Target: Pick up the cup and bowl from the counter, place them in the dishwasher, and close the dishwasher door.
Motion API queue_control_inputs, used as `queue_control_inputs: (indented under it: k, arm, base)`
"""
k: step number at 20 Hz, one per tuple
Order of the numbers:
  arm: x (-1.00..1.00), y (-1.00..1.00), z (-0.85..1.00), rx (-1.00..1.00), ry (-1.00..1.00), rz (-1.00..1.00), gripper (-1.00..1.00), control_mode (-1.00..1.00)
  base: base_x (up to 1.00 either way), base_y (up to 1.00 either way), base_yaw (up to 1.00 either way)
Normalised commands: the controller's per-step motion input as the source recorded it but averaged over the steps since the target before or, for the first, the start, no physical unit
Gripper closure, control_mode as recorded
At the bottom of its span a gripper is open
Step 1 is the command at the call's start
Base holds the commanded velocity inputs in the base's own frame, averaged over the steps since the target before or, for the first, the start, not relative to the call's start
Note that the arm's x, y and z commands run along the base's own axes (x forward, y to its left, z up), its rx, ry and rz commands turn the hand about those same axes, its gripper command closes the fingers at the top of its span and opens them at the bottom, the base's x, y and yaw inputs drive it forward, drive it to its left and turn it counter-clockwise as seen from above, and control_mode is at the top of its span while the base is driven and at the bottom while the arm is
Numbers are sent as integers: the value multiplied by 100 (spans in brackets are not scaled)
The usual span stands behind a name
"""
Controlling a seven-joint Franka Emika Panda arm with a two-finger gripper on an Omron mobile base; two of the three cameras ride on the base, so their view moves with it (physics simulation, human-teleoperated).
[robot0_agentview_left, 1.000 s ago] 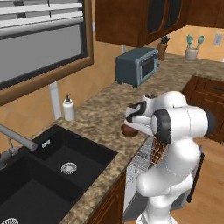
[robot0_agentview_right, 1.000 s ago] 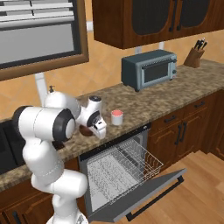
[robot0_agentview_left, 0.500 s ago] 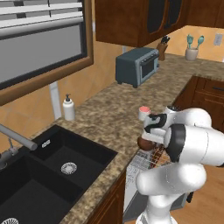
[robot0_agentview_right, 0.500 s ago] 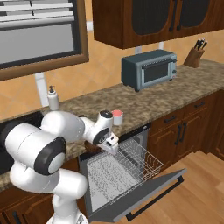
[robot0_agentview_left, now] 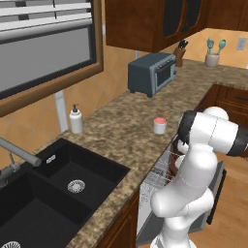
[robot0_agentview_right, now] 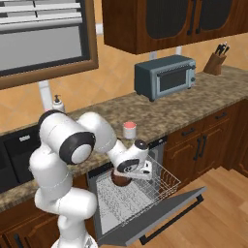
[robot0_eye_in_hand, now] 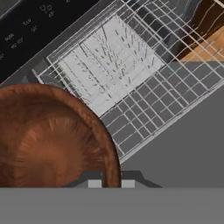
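The hand is pinching the rim of the bowl, with its two tips pressed tight on the brown edge. In the hand view the bowl hangs big and round at the lower left, and under it you can see the white wire rack.

The bowl is up in the air, just over the rack that is pulled out of the dishwasher. It does not look like it is resting on the wires yet. The dishwasher door is only partway open, slanting up.

The cup with the pink top stands on the counter, right above the dishwasher. In the left base view the cup is just beside the arm.

So the step now is putting the bowl in. I think the next move is to go down gently until the bowl sits on the wires, then let go. After that come the cup and shutting the door.
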Motion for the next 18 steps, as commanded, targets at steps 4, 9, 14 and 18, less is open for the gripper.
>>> queue_control_inputs:
  k: [4,9,14,18]
  arm:
    - [68,-51,-56,0,-7,29,100,-100]
    - [70,-25,-52,0,-7,10,100,-100]
    - [58,-12,-45,0,-11,11,100,-100]
    - [76,-2,-40,0,-3,10,100,-100]
  base:
    - [0,0,0]
    - [0,0,0]
    - [0,0,0]
    - [0,0,0]
